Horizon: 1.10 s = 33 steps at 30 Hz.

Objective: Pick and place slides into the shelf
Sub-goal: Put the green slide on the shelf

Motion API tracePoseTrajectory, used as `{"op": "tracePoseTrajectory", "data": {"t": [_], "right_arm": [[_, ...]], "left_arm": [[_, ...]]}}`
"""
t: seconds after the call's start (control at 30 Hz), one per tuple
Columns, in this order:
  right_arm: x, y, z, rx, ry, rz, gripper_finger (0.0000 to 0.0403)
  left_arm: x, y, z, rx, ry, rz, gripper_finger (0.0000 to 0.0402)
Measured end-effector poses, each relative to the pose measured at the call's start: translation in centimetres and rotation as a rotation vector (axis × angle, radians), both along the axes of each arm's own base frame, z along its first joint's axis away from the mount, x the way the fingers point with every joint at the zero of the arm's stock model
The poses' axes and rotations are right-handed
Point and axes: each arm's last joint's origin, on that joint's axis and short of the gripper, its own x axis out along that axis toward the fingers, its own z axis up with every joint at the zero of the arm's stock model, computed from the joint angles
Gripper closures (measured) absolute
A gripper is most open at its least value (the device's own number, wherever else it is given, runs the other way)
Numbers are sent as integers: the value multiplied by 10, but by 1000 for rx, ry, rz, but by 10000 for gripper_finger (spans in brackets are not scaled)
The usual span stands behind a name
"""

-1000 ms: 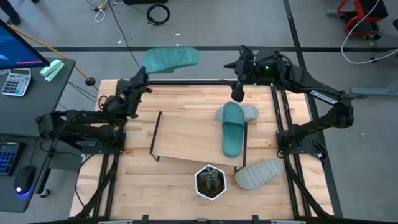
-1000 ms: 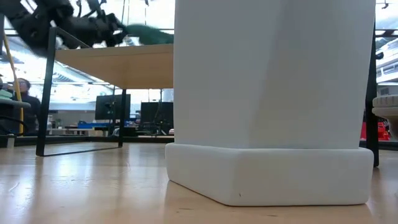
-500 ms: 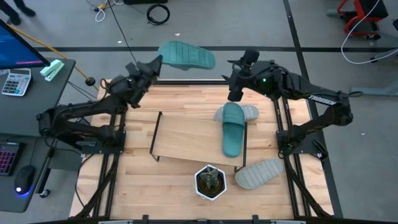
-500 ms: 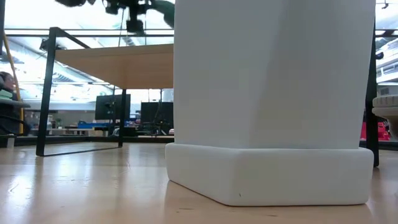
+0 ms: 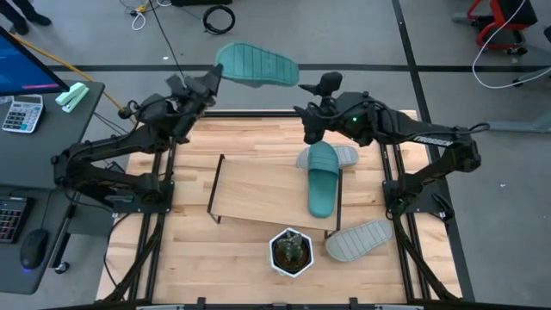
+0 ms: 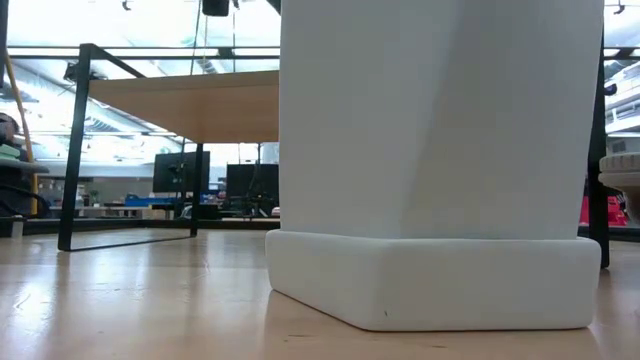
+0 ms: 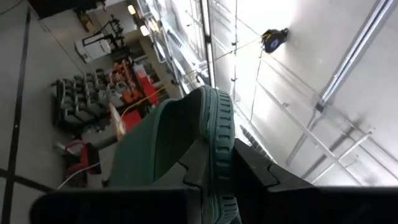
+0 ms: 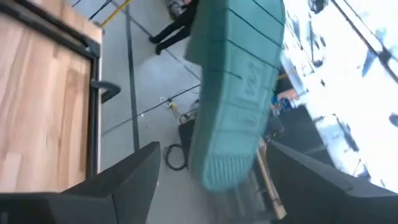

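Slides are scattered at this moment: one teal slide [image 5: 256,65] is held in the air beyond the table's [image 5: 181,258] far edge, pinched at one end by the left hand [image 5: 209,82], whose fingers are narrow on its sole edge. Its long axis runs left to right, the free end reaching toward the right hand [image 5: 310,129], which hovers with fingers spread wide just right of that end and grips nothing. The right arm looks nearer to take it over. A second teal slide [image 5: 323,179] lies on the shelf's [image 5: 258,194] right end, across a grey slide [image 5: 344,156]; another grey slide [image 5: 360,239] rests on the table nearby.
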Motion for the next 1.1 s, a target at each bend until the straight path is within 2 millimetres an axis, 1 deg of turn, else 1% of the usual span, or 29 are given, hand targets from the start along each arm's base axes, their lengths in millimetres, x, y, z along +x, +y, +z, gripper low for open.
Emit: {"op": "tracePoseTrajectory", "data": {"t": [0.07,0.13,0.2,0.3,0.43,0.53,0.63,0.7,0.8,0.9,1.0,1.1], "right_arm": [[3,0,0,-4,-9,13,103],[4,1,-1,37,-40,17,105],[1,1,4,92,-124,5,107],[-10,3,18,176,-253,-4,110],[-32,5,45,236,-402,10,115],[-53,8,70,250,-489,27,117],[-79,11,95,297,-573,56,117],[-96,13,109,353,-619,82,117],[-115,12,118,517,-652,137,117],[-122,10,117,780,-653,223,117],[-119,7,107,1052,-600,293,117],[-108,2,97,1271,-545,302,117]], "left_arm": [[1,-3,0,2,0,-14,350],[2,-5,1,34,27,-36,350],[4,-7,1,98,79,-79,352],[6,-10,2,202,139,-163,352],[7,-10,3,309,167,-305,352],[6,-6,3,413,188,-452,352],[3,-2,4,584,227,-626,352],[0,-2,5,708,238,-719,352],[-9,-4,13,945,201,-789,352],[-21,-6,24,1136,121,-756,352],[-32,-8,31,1275,57,-700,352],[-39,-9,35,1355,24,-660,352]]}}
